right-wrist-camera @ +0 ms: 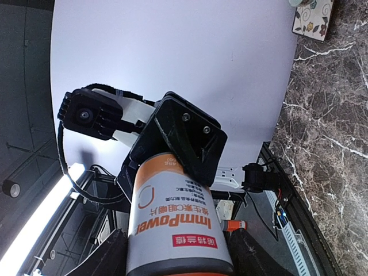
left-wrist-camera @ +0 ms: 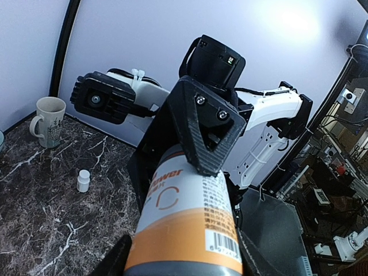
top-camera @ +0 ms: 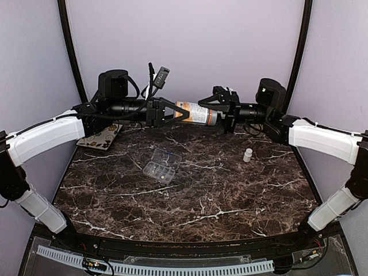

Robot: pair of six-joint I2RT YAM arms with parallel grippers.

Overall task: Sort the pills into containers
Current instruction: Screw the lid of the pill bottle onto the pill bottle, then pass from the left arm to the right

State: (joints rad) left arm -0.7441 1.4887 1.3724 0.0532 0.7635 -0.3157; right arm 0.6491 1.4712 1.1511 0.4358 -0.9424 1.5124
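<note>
A white-and-orange pill bottle (top-camera: pixel 196 112) is held level in the air over the back of the table, between both grippers. My left gripper (top-camera: pixel 177 113) is shut on its left end, and my right gripper (top-camera: pixel 222 115) is part open around its right end. The left wrist view shows the bottle (left-wrist-camera: pixel 187 218) between my left gripper's (left-wrist-camera: pixel 187 260) fingers. The right wrist view shows the bottle (right-wrist-camera: pixel 175 221) in my right gripper (right-wrist-camera: pixel 179 257). The clear organizer box (top-camera: pixel 161 164) lies on the table below, its lid open. No loose pills show.
A small white vial (top-camera: pixel 248 154) stands right of centre and also shows in the left wrist view (left-wrist-camera: pixel 84 180). A patterned mat (top-camera: pixel 100 137) lies at the back left. A mug (left-wrist-camera: pixel 49 119) stands near the wall.
</note>
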